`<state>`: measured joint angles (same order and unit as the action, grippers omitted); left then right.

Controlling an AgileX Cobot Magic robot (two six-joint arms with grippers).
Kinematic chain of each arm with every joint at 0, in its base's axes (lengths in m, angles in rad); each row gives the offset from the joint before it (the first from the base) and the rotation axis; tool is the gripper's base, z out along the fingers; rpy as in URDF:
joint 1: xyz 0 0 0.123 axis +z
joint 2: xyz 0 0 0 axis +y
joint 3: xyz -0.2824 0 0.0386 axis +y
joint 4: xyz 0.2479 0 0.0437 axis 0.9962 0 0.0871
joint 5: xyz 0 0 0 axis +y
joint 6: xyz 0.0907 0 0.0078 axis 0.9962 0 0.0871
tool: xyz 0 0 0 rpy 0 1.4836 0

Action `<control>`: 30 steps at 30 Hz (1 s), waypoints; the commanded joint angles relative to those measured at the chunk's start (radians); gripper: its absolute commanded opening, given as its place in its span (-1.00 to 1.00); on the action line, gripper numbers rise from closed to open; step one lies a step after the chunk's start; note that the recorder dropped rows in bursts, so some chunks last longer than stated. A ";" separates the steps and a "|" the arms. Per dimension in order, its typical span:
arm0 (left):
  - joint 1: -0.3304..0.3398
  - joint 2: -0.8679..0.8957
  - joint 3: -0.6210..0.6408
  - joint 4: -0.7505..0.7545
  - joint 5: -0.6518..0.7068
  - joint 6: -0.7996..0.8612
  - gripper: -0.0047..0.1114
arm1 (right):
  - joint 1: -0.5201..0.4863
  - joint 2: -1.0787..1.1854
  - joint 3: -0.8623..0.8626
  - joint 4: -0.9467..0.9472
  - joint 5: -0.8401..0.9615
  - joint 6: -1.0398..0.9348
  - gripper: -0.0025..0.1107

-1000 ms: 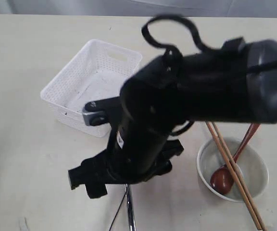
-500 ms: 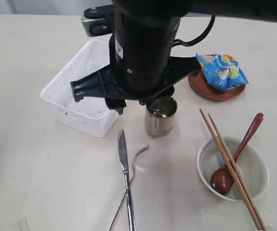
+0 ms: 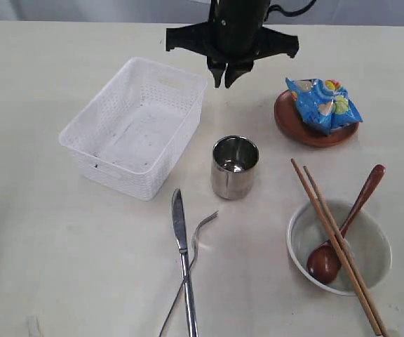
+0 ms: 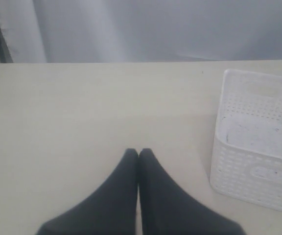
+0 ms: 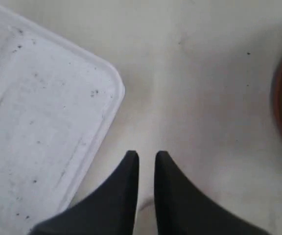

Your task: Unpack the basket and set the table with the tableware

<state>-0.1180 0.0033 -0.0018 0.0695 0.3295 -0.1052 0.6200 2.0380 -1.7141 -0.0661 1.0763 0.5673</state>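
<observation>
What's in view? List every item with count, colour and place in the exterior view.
table: one, cream, under everything
basket: one, white, empty, left of centre
cup: one, steel, right of the basket
knife: one, steel, below the cup, crossing the fork
fork: one, steel, beside the knife
plate: one, brown, upper right
snack packet: one, blue, on the plate
bowl: one, whitish, lower right
spoon: one, brown, head in the bowl
chopsticks: two, wooden, across the bowl
left gripper: one, black, shut, outside the exterior view
right gripper: one, black, nearly shut, empty, between basket and plate
</observation>
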 commanded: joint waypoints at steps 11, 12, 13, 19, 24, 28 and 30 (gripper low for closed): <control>-0.007 -0.003 0.002 0.004 -0.005 0.001 -0.92 | -0.001 0.216 -0.382 0.205 0.145 -0.271 -0.74; -0.007 -0.003 0.002 0.004 -0.005 0.001 -0.92 | -0.001 0.177 -0.351 0.233 0.145 -0.296 -0.73; -0.007 -0.003 0.002 0.004 -0.005 0.001 -0.92 | -0.001 0.147 -0.326 0.253 0.145 -0.308 -0.73; -0.007 -0.003 0.002 0.004 -0.005 0.001 -0.92 | 0.052 0.002 -0.246 0.082 0.145 -0.318 -0.70; -0.007 -0.003 0.002 0.004 -0.005 0.001 -0.92 | 0.082 -0.173 0.011 0.046 0.145 -0.279 -0.71; -0.007 -0.003 0.002 0.004 -0.005 0.001 -0.92 | 0.082 -0.297 0.264 0.066 0.145 -0.261 -0.71; -0.007 -0.003 0.002 0.004 -0.005 0.001 -0.92 | 0.082 -0.336 0.338 0.090 0.058 -0.257 -0.71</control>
<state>-0.1180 0.0033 -0.0018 0.0695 0.3295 -0.1052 0.7008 1.7658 -1.4753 0.0084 1.2095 0.2972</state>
